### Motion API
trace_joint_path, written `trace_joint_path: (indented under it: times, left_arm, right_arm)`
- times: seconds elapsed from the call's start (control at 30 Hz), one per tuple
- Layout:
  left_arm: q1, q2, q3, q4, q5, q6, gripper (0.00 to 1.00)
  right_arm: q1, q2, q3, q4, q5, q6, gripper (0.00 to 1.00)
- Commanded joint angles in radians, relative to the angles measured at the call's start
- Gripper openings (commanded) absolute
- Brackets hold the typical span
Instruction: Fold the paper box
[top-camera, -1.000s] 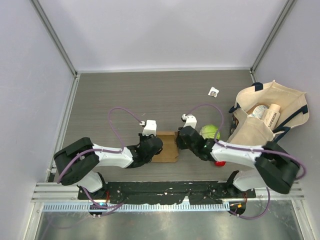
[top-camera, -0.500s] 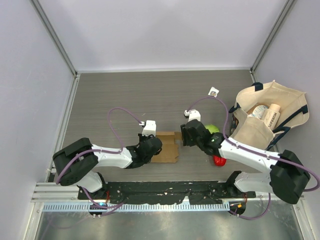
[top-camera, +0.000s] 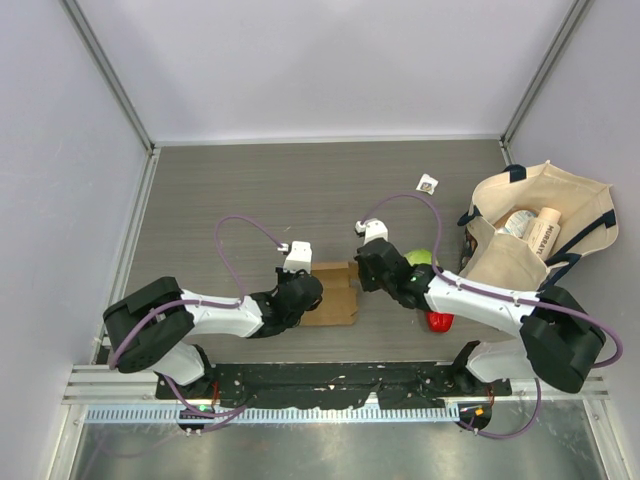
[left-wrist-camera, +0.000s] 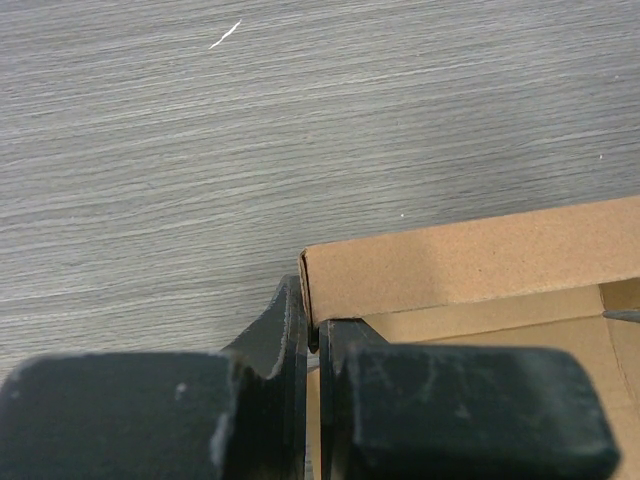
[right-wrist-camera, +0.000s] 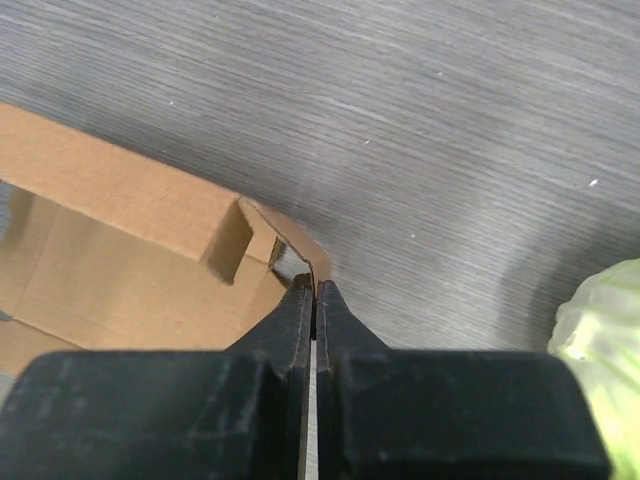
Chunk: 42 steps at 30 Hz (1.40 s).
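While left hand (left-wrist-camera: 313, 338), right hand (right-wrist-camera: 315, 298) clamp walls: one paper box (top-camera: 335, 300).

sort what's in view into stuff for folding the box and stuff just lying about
For the job: paper box, left gripper, right gripper, each pinching a box wall.
Lying about: green cabbage, red item beside it, cream tote bag, small white tag.

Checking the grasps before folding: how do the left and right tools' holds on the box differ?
The left tool pinches the paper box at a plain square corner, the right tool at a corner beside a cut flap. The left tool holds the box's left end, the right tool its right end, near the green cabbage. Both are shut on thin cardboard.
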Motion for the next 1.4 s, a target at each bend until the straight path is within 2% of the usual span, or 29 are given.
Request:
trace_joint_path:
  times: [0.0, 0.17, 0.43, 0.67, 0.77, 0.8, 0.9, 1.03, 1.17, 1.2, 1.27, 1.33, 1.37]
  left_arm:
    - [-0.003, -0.017, -0.009, 0.026, 0.003, 0.005, 0.00]
    - [-0.003, -0.016, -0.006, 0.017, 0.001, -0.026, 0.00]
    - [-0.003, -0.008, 0.000, 0.021, 0.000, -0.024, 0.00]
    - [-0.003, -0.019, 0.020, -0.021, 0.007, -0.023, 0.01]
    - [-0.004, -0.045, 0.025, -0.061, 0.013, -0.029, 0.14]
    - [-0.003, -0.055, 0.025, -0.087, 0.012, -0.035, 0.24]
    - [-0.003, -0.123, 0.011, -0.120, 0.013, -0.046, 0.41]
    - [-0.001, -0.226, -0.020, -0.169, 0.036, -0.076, 0.51]
    - [-0.003, -0.361, -0.076, -0.196, 0.104, -0.136, 0.53]
    - [-0.003, -0.382, -0.085, -0.215, 0.116, -0.180, 0.50]
    - [-0.003, -0.445, -0.108, -0.218, 0.180, -0.201, 0.42]
    - [-0.003, -0.464, -0.145, -0.152, 0.234, -0.216, 0.28]
    - [-0.003, -0.453, -0.159, -0.052, 0.263, -0.208, 0.23]
  right_arm:
    - [0.039, -0.024, 0.053, 0.016, 0.007, 0.109, 0.00]
    - [0.053, -0.027, 0.035, 0.030, 0.064, 0.223, 0.00]
    - [0.066, 0.008, 0.114, -0.080, 0.104, 0.425, 0.00]
    - [0.084, 0.054, 0.164, -0.151, 0.173, 0.402, 0.00]
    - [0.084, 0.036, 0.126, -0.097, 0.173, 0.375, 0.00]
    - [0.086, 0.021, 0.113, -0.082, 0.173, 0.363, 0.00]
    - [0.084, -0.001, 0.084, -0.062, 0.191, 0.323, 0.00]
    - [0.084, -0.010, 0.069, -0.048, 0.216, 0.303, 0.00]
    - [0.084, 0.008, 0.076, -0.027, 0.206, 0.292, 0.00]
    - [0.086, 0.013, 0.079, -0.026, 0.205, 0.292, 0.00]
    - [0.087, 0.030, 0.093, -0.034, 0.211, 0.293, 0.00]
    - [0.090, 0.036, 0.096, -0.037, 0.222, 0.295, 0.00]
    - [0.090, 0.039, 0.099, -0.036, 0.223, 0.297, 0.00]
